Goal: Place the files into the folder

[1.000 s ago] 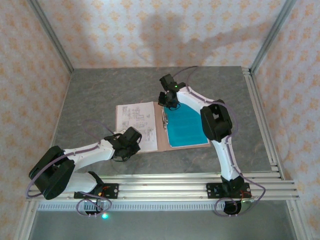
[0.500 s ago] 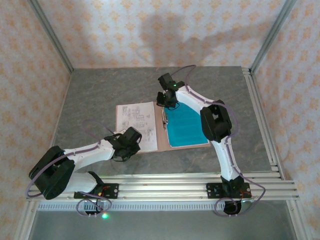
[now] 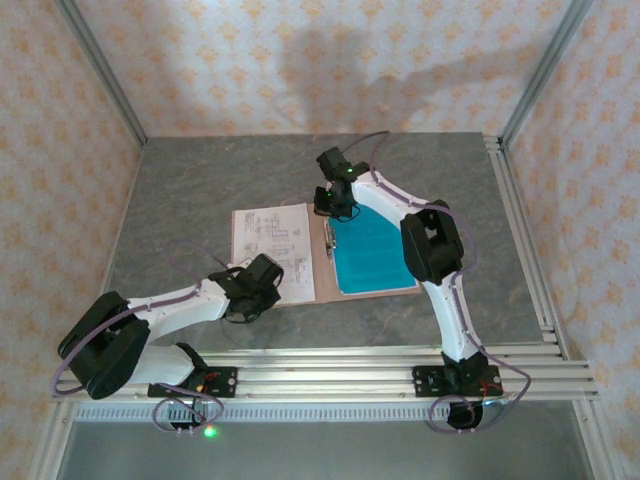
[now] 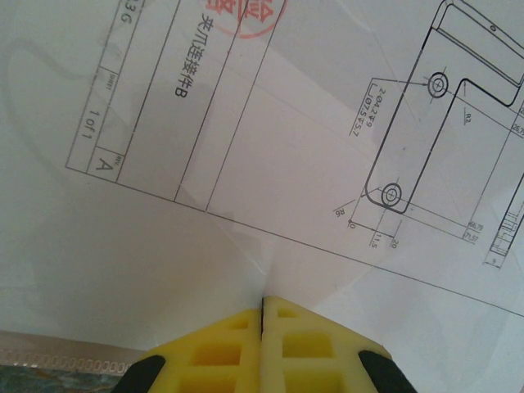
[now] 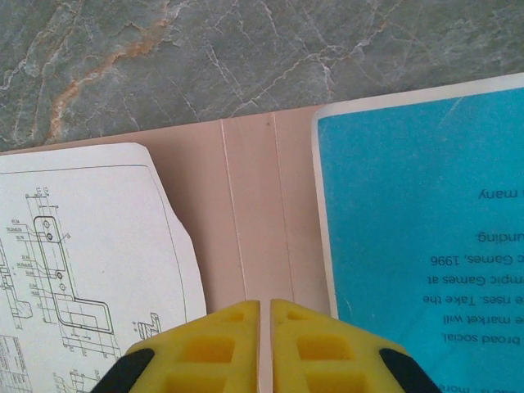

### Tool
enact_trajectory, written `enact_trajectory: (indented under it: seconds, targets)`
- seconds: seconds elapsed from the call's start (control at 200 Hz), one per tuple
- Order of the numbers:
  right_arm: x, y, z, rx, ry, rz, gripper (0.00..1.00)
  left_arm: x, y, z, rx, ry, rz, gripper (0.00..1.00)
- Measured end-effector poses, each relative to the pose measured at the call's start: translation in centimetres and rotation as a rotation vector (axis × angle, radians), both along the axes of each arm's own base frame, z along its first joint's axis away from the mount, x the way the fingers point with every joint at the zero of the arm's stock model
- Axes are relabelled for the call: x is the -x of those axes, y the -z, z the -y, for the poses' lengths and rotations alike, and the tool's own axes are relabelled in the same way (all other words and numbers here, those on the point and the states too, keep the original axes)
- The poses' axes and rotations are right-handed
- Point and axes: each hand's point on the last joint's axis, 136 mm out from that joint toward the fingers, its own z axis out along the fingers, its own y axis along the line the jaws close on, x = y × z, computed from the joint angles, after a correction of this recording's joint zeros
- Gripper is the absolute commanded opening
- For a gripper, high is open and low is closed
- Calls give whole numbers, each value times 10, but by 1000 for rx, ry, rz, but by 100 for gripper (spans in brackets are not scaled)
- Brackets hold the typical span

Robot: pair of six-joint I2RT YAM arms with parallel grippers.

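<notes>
Lying open near the middle of the grey marbled table [image 3: 200, 190], the salmon card folder [image 3: 300, 275] bears both files, so I judge the loading nearly done; the white drawing sheet [image 3: 265, 235] rests on the panel at 9 o'clock of the spine and the teal-blue printed sheet [image 3: 372, 255] on the panel at 3 o'clock, apart from each other with bare card between them; what is left, by my reckoning, is to bring one panel over the other so that the cover shuts, which is not yet done; whether the white sheet overhangs its panel at 9 o'clock I cannot tell. Spread as it is, the folder's long axis runs 9 to 3 o'clock, while its spine runs 12 to 6 with the near end leaning a little toward 5; each sheet's long axis lies along the spine; the teal sheet's print reads upside down from the right wrist camera, so its head seems to point toward 6 o'clock. At the white sheet's 6 o'clock end the left gripper [image 4: 264, 319] has its yellow fingers pressed together; whether a fold of paper is nipped there I cannot tell; the right gripper [image 5: 265, 327] is drawn to a hairline slit, holding nothing visible, over the spine toward its 12 o'clock end.
</notes>
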Motion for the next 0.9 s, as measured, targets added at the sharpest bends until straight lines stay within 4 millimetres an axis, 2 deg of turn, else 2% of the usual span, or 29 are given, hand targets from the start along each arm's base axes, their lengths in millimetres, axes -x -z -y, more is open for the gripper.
enact_trajectory:
  seconds: [0.355,0.726,0.901]
  targets:
    - [3,-4,-4,-21,-17,-12,11,0,0,0,4,-11,-1,0]
    - [34,-6,4,-64,-26,-44,11,-1,0,1,8,-14,1,0]
    - [36,-14,12,-63,5,-15,13,-1,0,1,10,-16,2,0]
